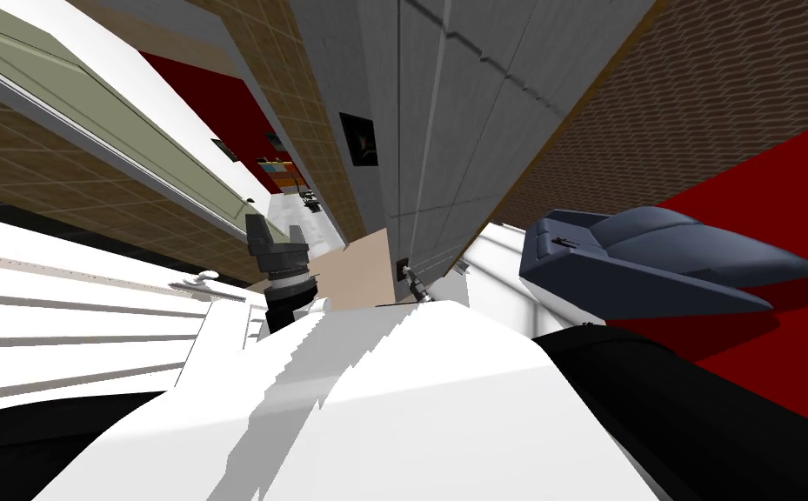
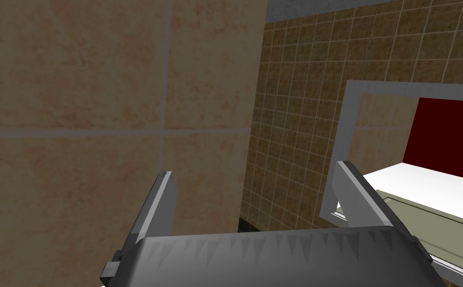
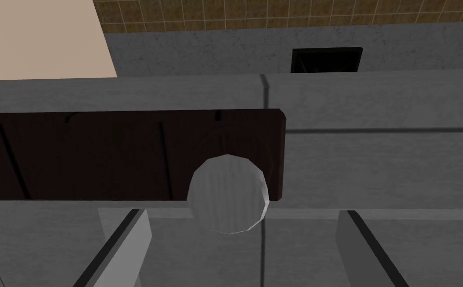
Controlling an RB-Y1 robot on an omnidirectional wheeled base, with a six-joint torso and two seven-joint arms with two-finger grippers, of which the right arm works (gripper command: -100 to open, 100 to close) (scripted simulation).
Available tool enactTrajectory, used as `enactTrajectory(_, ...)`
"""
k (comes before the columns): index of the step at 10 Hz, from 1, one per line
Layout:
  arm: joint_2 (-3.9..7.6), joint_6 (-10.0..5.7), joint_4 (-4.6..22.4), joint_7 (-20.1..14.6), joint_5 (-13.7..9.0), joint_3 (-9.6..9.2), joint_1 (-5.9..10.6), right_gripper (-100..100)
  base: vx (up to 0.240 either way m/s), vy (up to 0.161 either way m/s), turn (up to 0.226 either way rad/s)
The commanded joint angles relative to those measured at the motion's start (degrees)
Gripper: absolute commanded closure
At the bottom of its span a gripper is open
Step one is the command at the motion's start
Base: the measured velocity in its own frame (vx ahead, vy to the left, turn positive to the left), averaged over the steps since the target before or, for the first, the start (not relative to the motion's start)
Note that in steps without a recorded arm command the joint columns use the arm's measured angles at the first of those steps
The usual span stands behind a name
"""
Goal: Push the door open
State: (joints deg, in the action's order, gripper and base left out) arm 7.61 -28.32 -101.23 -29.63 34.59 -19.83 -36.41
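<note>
**Fig.** RB-Y1 at the door, head + 2 wrist views. The right gripper (image 3: 240, 213) was spread wide and gripped nothing. Its 2 fingers (image 3: 135, 241) stood on either side of a round grey knob (image 3: 229, 194), apart from it on both sides. The knob sat near 1 end of the door's handle plate, seen in the right wrist view as a dark brown panel w/ thin grooves, lying against the grey door (image 3: 375, 164). A beige panel (image 3: 41, 37) showed beyond the brown one; whether it belonged to the door could not be told. In the head view the brown panel appeared as a small dark patch on the grey door, just right of the beige panel, w/ the right gripper just below it. The left gripper (image 2: 253, 168) — also wide, holding nothing — was raised just left of the beige panel. A blue-grey armchair (image 1: 654, 257) stood on red floor (image 1: 767, 174) at the robot's right, well apart from the door. 1 dark picture frame (image 1: 358, 139) hung on the grey wall.
</note>
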Motion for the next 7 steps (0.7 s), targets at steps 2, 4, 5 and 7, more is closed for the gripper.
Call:
enactTrajectory(2, -0.47, 1.43, 0.23, 0.12, -0.33, -0.02, 1.17, -100, 0.212, 0.07, 0.043)
enactTrajectory(4, -0.36, 1.06, 0.1, 0.09, -0.24, -0.04, 0.83, 100, 0.035, 0.015, 0.001)
enactTrajectory(5, -0.36, 1.06, 0.1, 0.09, -0.24, -0.04, 0.83, 100, -0.015, -0.011, 0.015)
enactTrajectory(7, -0.36, 1.06, 0.1, 0.09, -0.24, -0.04, 0.83, 100, -0.018, -0.008, -0.006)
